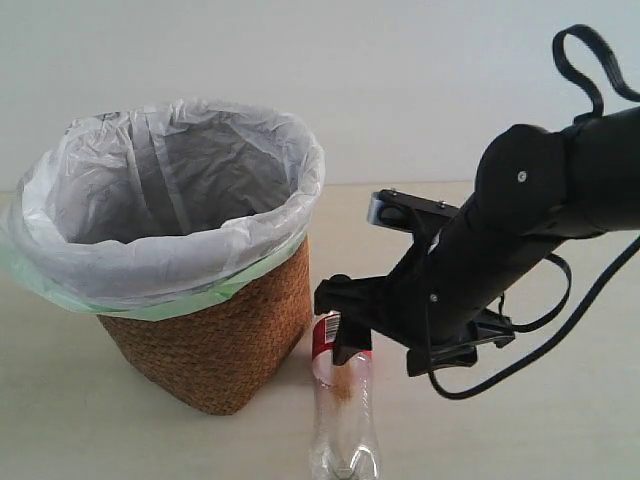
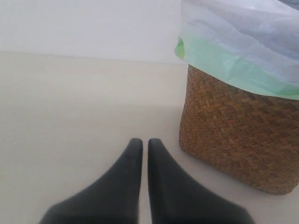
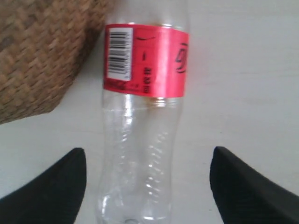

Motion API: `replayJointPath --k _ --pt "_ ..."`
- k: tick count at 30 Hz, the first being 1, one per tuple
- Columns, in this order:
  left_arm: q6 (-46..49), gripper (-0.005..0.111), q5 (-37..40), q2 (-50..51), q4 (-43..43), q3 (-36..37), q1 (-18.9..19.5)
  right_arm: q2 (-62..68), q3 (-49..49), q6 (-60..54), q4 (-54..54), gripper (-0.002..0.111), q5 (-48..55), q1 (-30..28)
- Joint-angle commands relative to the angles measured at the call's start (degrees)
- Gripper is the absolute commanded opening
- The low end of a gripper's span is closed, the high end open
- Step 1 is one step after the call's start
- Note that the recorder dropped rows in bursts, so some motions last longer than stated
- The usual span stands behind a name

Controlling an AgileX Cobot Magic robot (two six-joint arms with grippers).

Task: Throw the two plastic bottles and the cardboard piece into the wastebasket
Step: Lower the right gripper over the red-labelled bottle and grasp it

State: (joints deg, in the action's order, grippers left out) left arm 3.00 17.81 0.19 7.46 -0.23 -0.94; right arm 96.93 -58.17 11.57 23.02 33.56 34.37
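One bottle (image 3: 145, 79), the clear one with the red label, is being shown lying on the worktop (image 1: 90, 430) below and between the spread fingers of the right hand (image 3: 148, 150). That hand is being held wide, one finger to either side of the bottle, with bare worktop showing between each finger and the plastic, so nothing is being gripped yet. How high above the bottle the fingers are hanging cannot be told. The wastebasket (image 1: 220, 345) is standing just beyond the right hand and off to one side, its woven wall close beside the labelled part of the bottle; whether the two are touching cannot be told. The left hand (image 2: 145, 141) is being held narrow, its fingers almost together with nothing between them, well above bare worktop, with the wastebasket ahead of it and to one side. The green-capped bottle and the cardboard piece are not being shown in any view, and whether they are lying inside the bag cannot be told.

The step in hand is being judged as the pick-up of the bottle. For the next move, the right hand would need to be lowered around the bottle's body and closed squarely, since thin, smooth plastic is likely to buckle or roll aside under an off-centre squeeze. A lift over the bag-lined rim would then be needed before release.
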Motion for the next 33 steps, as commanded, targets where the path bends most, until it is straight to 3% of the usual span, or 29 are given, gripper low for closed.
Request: replayJointPath --k 1,20,33 --pt "-0.48 0.004 -0.07 -0.19 -0.17 0.23 0.04 -0.27 0.34 0.16 0.71 0.066 -4.71 3.96" --pt "-0.48 0.004 -0.07 -0.19 -0.17 0.23 0.04 -0.05 4.38 -0.21 0.46 0.066 -11.08 4.62" --pt "-0.48 0.004 -0.07 -0.19 -0.17 0.23 0.04 9.06 4.38 -1.99 0.61 0.066 -16.86 6.25"
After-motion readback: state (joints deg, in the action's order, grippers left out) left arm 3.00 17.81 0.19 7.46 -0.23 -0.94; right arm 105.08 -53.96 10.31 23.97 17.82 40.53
